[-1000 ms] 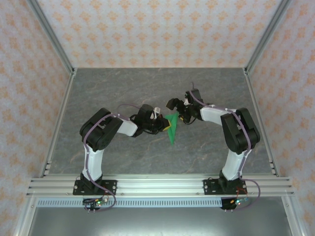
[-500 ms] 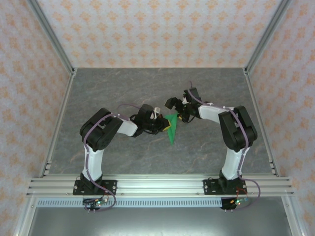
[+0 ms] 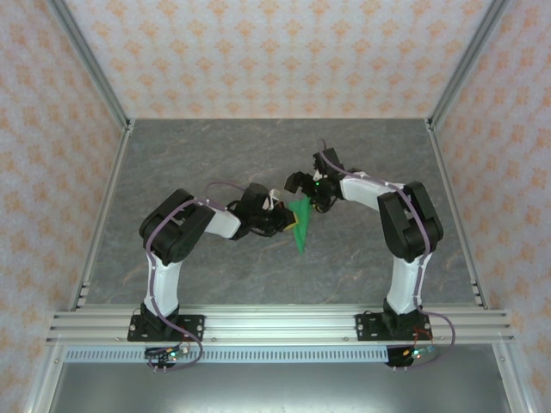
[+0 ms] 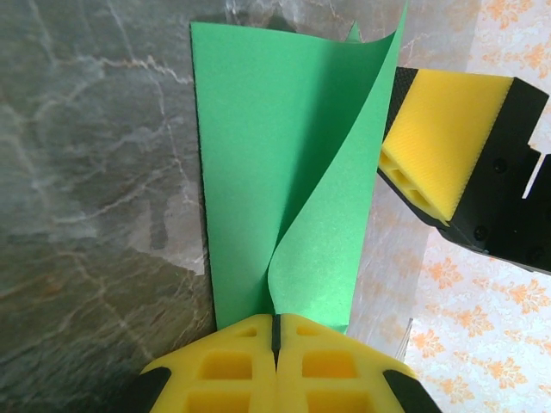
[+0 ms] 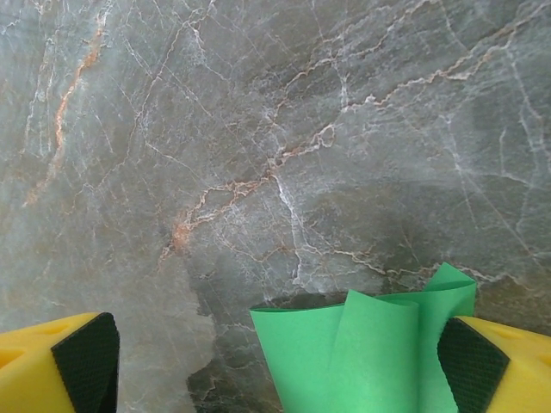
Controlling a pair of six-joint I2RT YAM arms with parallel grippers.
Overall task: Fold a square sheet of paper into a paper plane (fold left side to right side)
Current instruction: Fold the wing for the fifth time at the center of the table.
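The green sheet of paper (image 3: 300, 232), folded into a narrow pointed shape, lies at the table's middle with its tip toward the near edge. My left gripper (image 3: 287, 222) is shut on its left edge. In the left wrist view the yellow pads (image 4: 250, 366) pinch the paper (image 4: 258, 155), and one flap (image 4: 336, 232) curls up off the layer below. My right gripper (image 3: 308, 191) hovers open over the paper's far end. In the right wrist view the paper (image 5: 362, 353) sits between the spread fingers (image 5: 77, 366), close to the right one.
The grey marbled table (image 3: 198, 155) is bare around the paper. Patterned walls and aluminium rails (image 3: 103, 215) enclose it on three sides. Both arms' elbows stand out toward the side walls, one on each side of the paper.
The right arm has swung left, bringing its open gripper over the paper's far end. The left gripper and the paper have stayed put.
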